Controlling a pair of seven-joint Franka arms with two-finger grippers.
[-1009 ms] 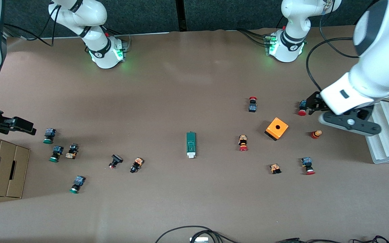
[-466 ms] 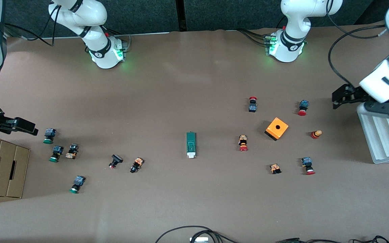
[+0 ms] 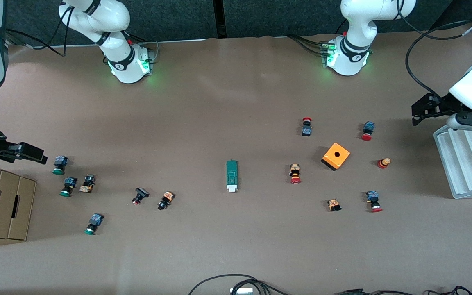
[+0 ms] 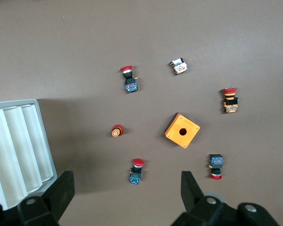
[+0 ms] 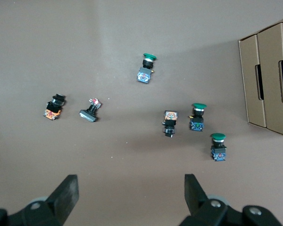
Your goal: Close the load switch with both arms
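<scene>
The load switch (image 3: 231, 175), a narrow green block with a white end piece, lies flat at the middle of the table, with no gripper near it. My left gripper (image 3: 423, 108) is open and empty at the left arm's end of the table, over the corner of the white ridged tray (image 3: 465, 164). In the left wrist view (image 4: 126, 179) its fingers stand wide apart above a red-capped button (image 4: 136, 170). My right gripper (image 3: 29, 153) is open and empty at the right arm's end, beside the green-capped buttons (image 3: 59, 164). In the right wrist view (image 5: 130, 182) only bare table lies between its fingers.
An orange box with a hole (image 3: 336, 156) and several red-capped buttons (image 3: 295, 173) lie toward the left arm's end. Several green-capped and black buttons (image 3: 92, 223) lie toward the right arm's end, next to cardboard boxes (image 3: 2, 203). Cables (image 3: 236, 282) lie at the table's near edge.
My left arm has swung away from the orange box and red buttons to the tray at its end of the table. The right arm has barely moved. The load switch has not moved.
</scene>
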